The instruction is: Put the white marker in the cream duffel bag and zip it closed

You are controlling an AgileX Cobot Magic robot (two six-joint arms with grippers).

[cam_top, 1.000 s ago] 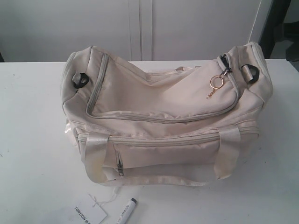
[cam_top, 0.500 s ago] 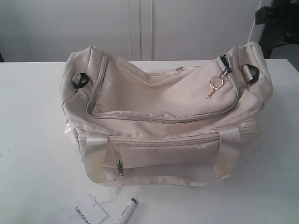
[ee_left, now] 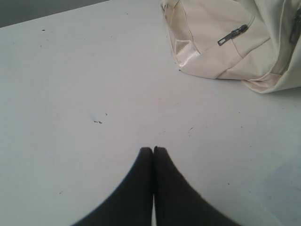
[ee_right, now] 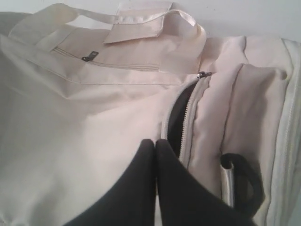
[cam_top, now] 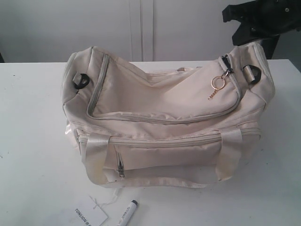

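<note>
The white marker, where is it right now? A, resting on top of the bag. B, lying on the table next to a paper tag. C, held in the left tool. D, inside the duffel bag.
B: the white marker lies on the table beside the paper tag, outside the cream duffel bag on its front pocket side.

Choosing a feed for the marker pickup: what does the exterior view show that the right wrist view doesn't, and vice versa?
Exterior only: the white marker and a paper tag on the table by the cream duffel bag, plus its gold keyring. Right wrist only: a satin handle wrap. Both: the right end effector, the bag, its partly open top zipper, a black ring.
</note>
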